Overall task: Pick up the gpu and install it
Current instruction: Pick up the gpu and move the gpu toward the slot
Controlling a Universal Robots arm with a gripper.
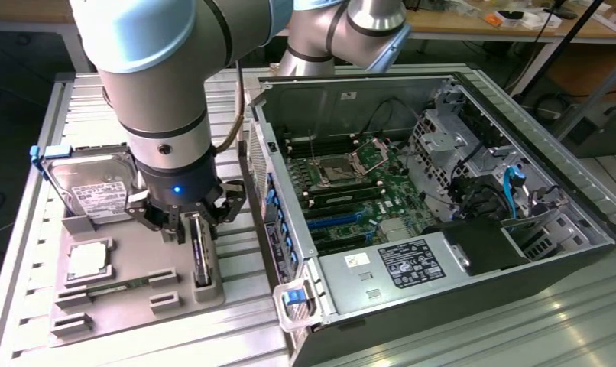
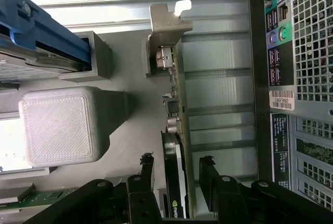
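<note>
GPU (image 1: 201, 260) (image 2: 176, 125) stands on edge in a slot along the gray fixture tray (image 1: 134, 264) edge nearest the open PC case (image 1: 410, 252). Its bracket end is toward the hard drive (image 1: 89, 187) end. Gripper (image 1: 196, 222) (image 2: 177, 160) straddles the card with jaws spread, a gap either side, nothing grasped.

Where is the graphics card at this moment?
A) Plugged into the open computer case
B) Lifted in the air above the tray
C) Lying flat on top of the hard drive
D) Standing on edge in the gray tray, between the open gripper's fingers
D: the gpu stands on edge in the gray tray, and the open gripper has a finger on either side of it.
</note>
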